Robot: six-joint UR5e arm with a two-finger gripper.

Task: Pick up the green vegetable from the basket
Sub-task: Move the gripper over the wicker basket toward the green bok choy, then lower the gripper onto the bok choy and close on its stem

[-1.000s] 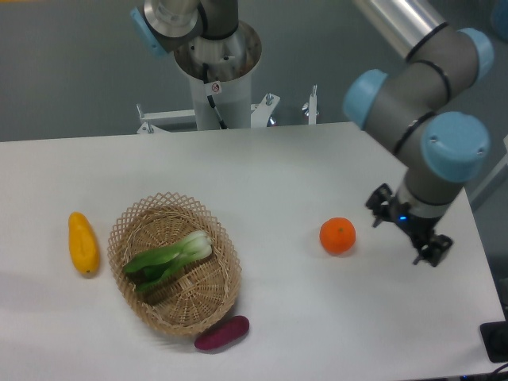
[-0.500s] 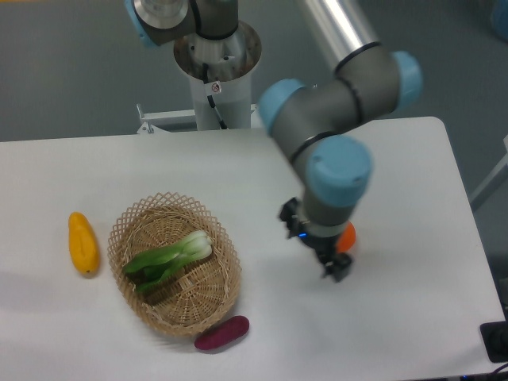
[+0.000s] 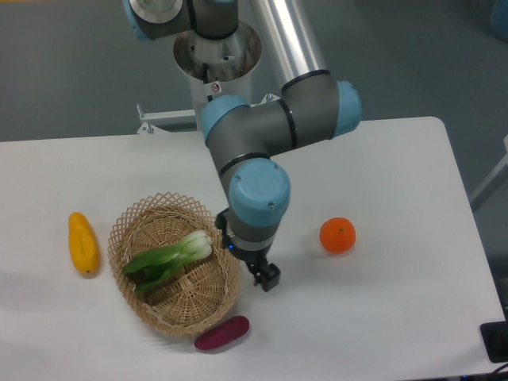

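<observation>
Woven wicker basket; matt white table.

The green vegetable lies on its side in the basket, pale stem base toward the right rim and dark leaves toward the left. The basket sits on the white counter. The arm reaches down from the upper middle, and its pincer hangs just beside the basket's right rim, close to the vegetable's stem end (the wrist hides most of the fingers, so their spacing cannot be told). A yellow oblong fruit lies left of the basket, apart from it. A purple oblong vegetable rests just below the basket's lower right edge. An orange sits to the right of the pincer, well apart from the basket.
</observation>
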